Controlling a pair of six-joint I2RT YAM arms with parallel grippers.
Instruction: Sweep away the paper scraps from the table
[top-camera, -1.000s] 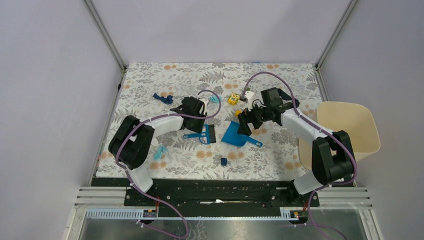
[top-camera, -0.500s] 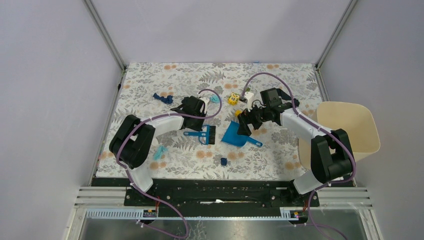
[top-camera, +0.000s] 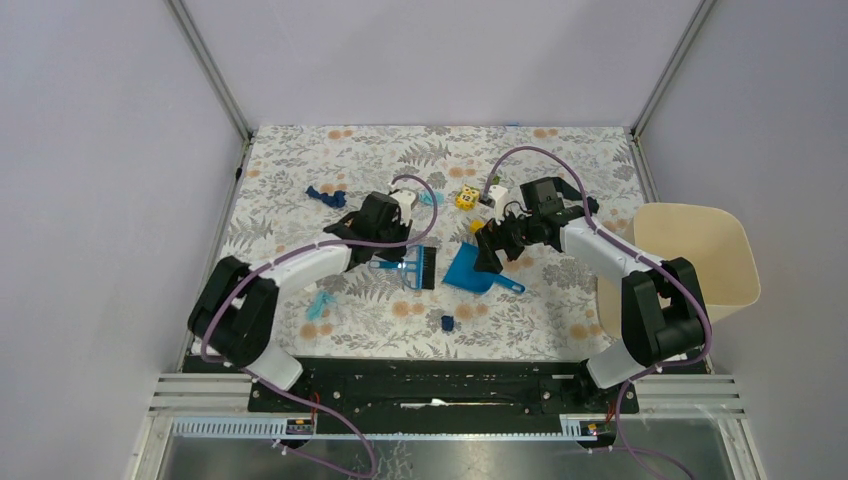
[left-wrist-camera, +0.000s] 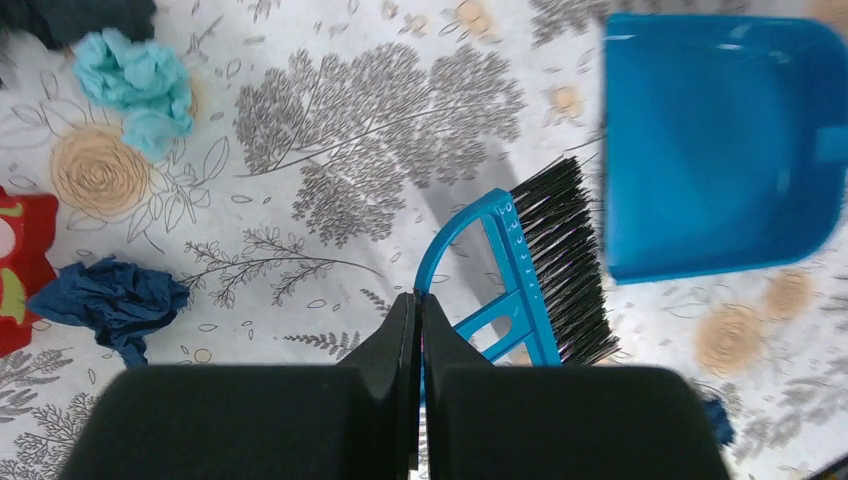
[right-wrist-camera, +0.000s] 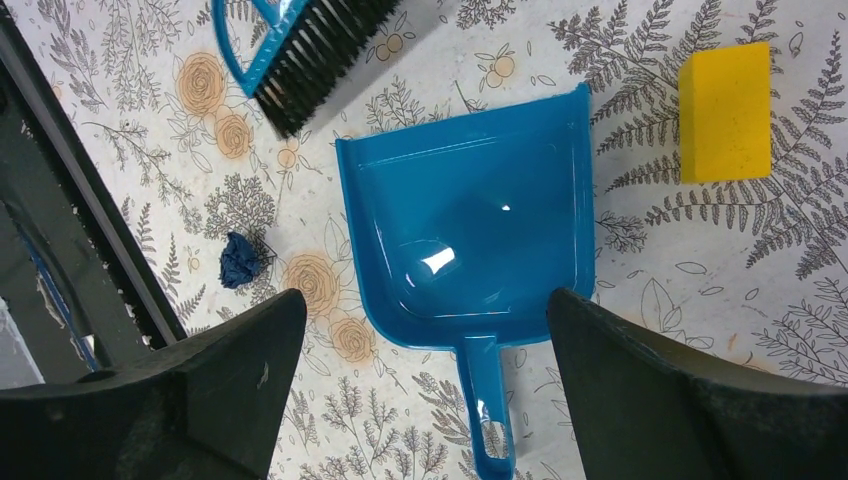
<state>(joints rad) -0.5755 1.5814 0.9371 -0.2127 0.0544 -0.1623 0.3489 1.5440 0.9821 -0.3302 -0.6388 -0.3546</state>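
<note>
The brush (left-wrist-camera: 555, 270) is clamped in the left claw (left-wrist-camera: 418, 300), with its bristles ahead of the claw. A cyan paper scrap (left-wrist-camera: 135, 85) and a dark blue scrap (left-wrist-camera: 110, 300) are seen on the surface (left-wrist-camera: 330, 130) beside that claw, opposite the dustpan (left-wrist-camera: 720, 140). The right claw (right-wrist-camera: 422, 300) is held apart over the dustpan.

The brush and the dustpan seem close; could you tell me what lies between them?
Only a narrow strip of bare table, as the left wrist view shows between the brush and the dustpan.
</note>
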